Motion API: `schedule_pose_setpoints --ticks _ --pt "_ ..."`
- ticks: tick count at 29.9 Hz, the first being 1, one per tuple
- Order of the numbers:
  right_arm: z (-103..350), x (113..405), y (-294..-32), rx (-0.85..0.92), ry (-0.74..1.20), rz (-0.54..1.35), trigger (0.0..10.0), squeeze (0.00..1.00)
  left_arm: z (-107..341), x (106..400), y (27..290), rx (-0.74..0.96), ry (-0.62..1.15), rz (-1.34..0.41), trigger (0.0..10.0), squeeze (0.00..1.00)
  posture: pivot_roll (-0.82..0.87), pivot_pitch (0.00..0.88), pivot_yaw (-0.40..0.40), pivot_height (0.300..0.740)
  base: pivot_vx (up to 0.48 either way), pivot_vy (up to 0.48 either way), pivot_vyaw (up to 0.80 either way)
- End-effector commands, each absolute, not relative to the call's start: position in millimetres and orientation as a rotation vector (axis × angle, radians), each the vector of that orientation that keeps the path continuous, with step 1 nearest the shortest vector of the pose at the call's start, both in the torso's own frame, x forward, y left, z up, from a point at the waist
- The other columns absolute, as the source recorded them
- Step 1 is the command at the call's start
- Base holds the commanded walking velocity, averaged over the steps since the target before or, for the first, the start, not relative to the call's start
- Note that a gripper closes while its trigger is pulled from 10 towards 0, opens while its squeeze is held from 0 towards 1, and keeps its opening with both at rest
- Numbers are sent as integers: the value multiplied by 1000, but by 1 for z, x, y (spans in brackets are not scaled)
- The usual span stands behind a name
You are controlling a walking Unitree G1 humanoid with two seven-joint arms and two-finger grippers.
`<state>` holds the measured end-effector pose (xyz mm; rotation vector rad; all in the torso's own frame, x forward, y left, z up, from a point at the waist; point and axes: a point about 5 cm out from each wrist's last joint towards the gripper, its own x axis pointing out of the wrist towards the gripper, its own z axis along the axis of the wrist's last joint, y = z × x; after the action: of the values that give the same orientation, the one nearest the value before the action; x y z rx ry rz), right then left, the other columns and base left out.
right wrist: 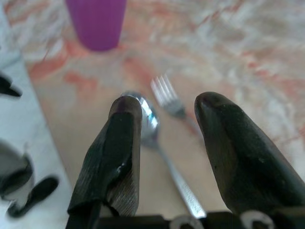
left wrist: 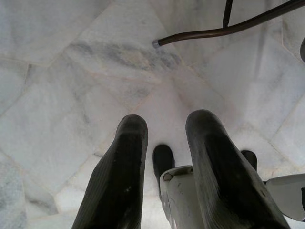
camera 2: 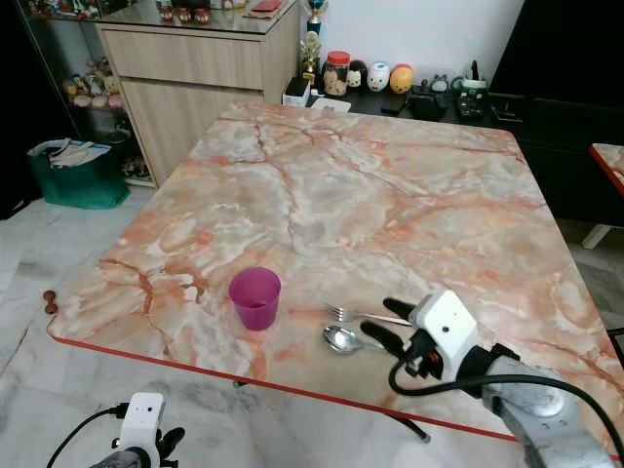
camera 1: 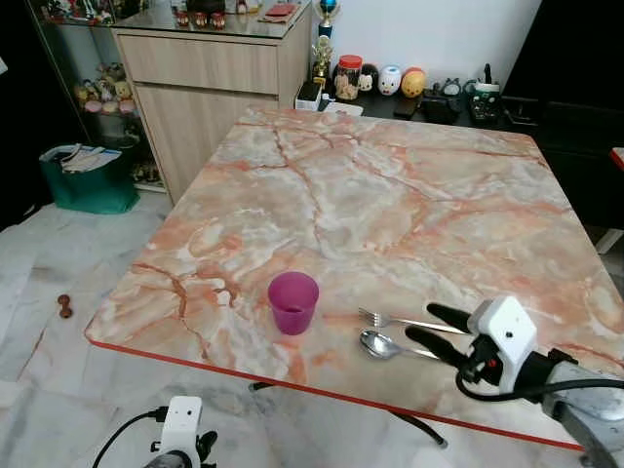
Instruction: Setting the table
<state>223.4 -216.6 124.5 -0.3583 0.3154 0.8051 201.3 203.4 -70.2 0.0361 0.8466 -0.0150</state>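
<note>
No brand, label or writing is legible on any item.

Containers: a purple cup (camera 1: 293,302) stands upright on the marble-patterned tabletop (camera 1: 390,205), near the front edge; whether it holds anything cannot be told. A green bin (camera 1: 86,177) on the floor (camera 1: 39,292) beside the wooden cabinet (camera 1: 210,93) holds papers. A jar with a red lid (camera 1: 348,76) stands among small figurines (camera 1: 402,80) on the low dark shelf beyond the far edge of the tabletop; it holds something pale that is too small to identify.

Task items: a fork (camera 1: 390,319) and a spoon (camera 1: 382,344) lie flat on the tabletop just to the robot's right of the cup, side by side and apart, the fork farther from the front edge. Both heads point toward the cup.

Right claw (camera 1: 437,330): positioned low over the handle ends of the fork and spoon, fingers spread apart and gripping nothing. In the right wrist view the spoon bowl (right wrist: 147,119) sits beside one fingertip (right wrist: 125,125), and the fork tines (right wrist: 164,90) show in the gap between the fingers.

Left claw (left wrist: 167,162): hangs below the tabletop edge, pointing at the white marble floor, fingers parted and empty. A dark metal table leg (left wrist: 224,31) crosses the floor ahead of it.
</note>
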Motion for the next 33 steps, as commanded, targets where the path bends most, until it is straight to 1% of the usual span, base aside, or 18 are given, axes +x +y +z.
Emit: schedule_pose_setpoints --ticks 1,3,6,10,14,19,22,26,30,33 --pt "121 224 -218 -386 358 825 10000 0 -71 200 203 30 864 -16 10000 0 10 0 -19 740 0 0 0" --pt "117 228 -225 -399 391 800 10000 0 -71 200 203 29 865 -17 10000 0 10 0 -19 740 0 0 0" --pt "115 225 -228 -377 425 837 10000 0 -71 200 204 28 866 -17 10000 0 10 0 -19 740 0 0 0" --pt "111 227 -238 -435 477 824 10000 0 -71 200 204 27 866 -18 10000 0 16 0 -16 740 0 0 0" --pt "115 226 -241 -398 478 859 10000 0 -72 200 203 21 867 -17 10000 0 19 0 -17 740 0 0 0" --pt "108 224 -251 -449 545 866 10000 0 -72 200 202 18 867 -19 10000 0 20 0 -13 740 0 0 0" --pt "104 224 -252 -426 563 865 10000 0 -72 200 202 16 869 -21 10000 0 23 0 -13 740 0 0 0" --pt "98 228 -255 -463 566 829 10000 0 -72 200 202 16 870 -22 10000 0 21 0 -10 740 0 0 0" --pt "97 232 -250 -438 538 846 10000 0 -72 200 201 16 870 -23 10000 0 25 0 -9 740 0 0 0" --pt "98 240 -248 -449 515 829 10000 0 -72 200 201 15 873 -25 10000 0 18 0 -3 740 0 0 0"
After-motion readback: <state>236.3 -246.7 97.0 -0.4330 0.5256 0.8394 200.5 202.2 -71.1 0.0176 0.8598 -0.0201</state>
